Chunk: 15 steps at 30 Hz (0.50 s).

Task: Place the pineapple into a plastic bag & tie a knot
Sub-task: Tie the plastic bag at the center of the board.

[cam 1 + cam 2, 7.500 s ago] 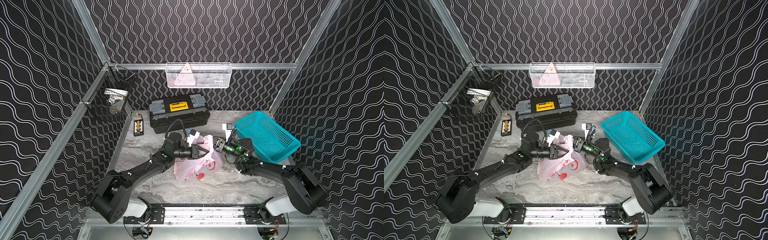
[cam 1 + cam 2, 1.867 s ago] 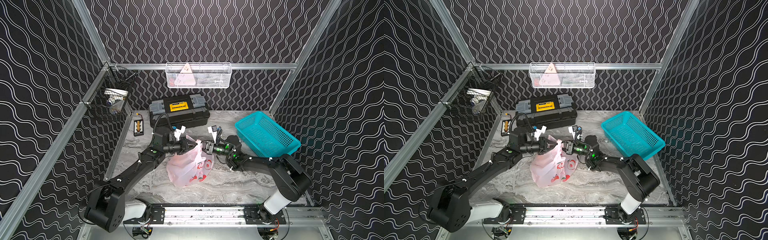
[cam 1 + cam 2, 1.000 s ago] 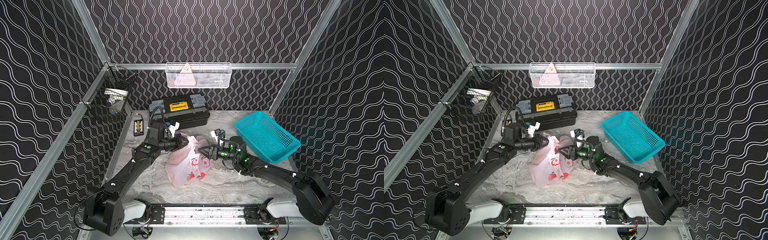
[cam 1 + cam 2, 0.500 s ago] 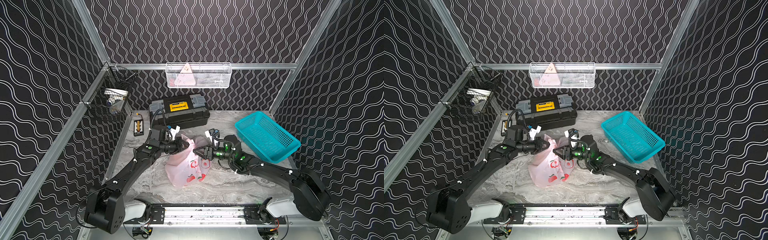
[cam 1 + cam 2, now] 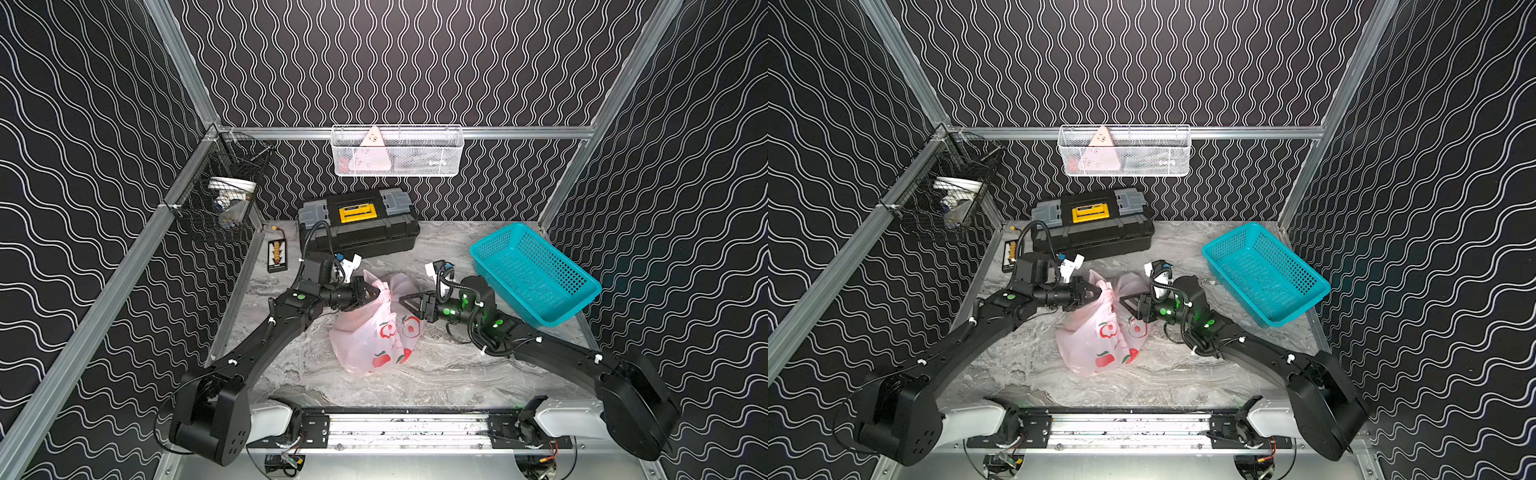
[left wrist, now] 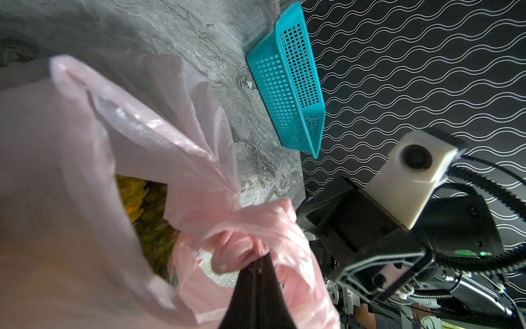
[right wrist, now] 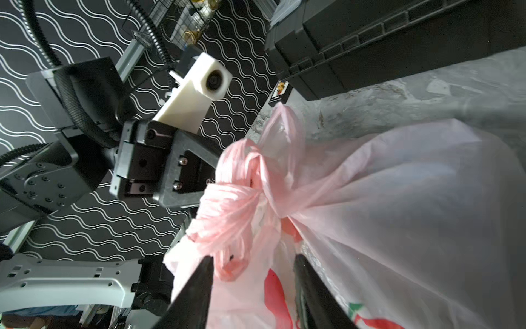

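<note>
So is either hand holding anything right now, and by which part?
The left hand is shut on the plastic bag, pinching it right at the knot. The right hand is open by the knot, gripping nothing.

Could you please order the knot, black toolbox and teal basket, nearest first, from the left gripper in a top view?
From the left gripper:
1. knot, right at its fingertips.
2. black toolbox, behind it.
3. teal basket, over on the right side.
</note>
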### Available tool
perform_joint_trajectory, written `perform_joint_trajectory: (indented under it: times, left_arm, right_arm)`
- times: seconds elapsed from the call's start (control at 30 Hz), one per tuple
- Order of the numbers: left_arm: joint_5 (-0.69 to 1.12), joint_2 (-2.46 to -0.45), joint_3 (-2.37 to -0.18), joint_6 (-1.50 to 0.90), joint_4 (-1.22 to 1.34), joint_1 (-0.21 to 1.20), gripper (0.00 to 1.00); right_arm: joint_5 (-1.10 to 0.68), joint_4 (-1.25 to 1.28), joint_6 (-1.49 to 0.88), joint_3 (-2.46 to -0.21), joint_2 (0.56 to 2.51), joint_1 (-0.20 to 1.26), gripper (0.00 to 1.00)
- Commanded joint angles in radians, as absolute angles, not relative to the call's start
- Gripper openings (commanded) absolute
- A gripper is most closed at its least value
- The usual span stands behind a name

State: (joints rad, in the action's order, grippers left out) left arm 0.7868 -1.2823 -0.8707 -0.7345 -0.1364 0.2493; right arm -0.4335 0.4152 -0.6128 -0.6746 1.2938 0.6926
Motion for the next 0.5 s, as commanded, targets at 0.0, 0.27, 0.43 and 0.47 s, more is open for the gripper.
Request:
perform_joint_trajectory:
  times: [0.0, 0.27, 0.43, 0.47]
  left_arm:
    - [0.802, -1.290, -0.867, -0.746, -0.088, 0.250, 0.00]
    - [0.780, -1.311, -0.871, -0.765, -0.068, 0.282, 0.00]
    - [0.764, -1.311, -0.863, -0.772, -0.065, 0.307, 0.00]
    - [0.761, -1.309, -0.862, -0.772, -0.066, 0.311, 0.00]
  right_arm:
    - [-0.495, 0.393, -0.595, -0.658, 1.289, 0.695, 0.38]
    - [-0.616, 0.486, -0.619, -0.642, 1.320, 0.802, 0.29]
    - [-0.593, 0.582, -0.681, -0.683, 1.413, 0.833, 0.30]
    - [-0.584, 0.601, -0.694, -0.694, 1.437, 0.834, 0.30]
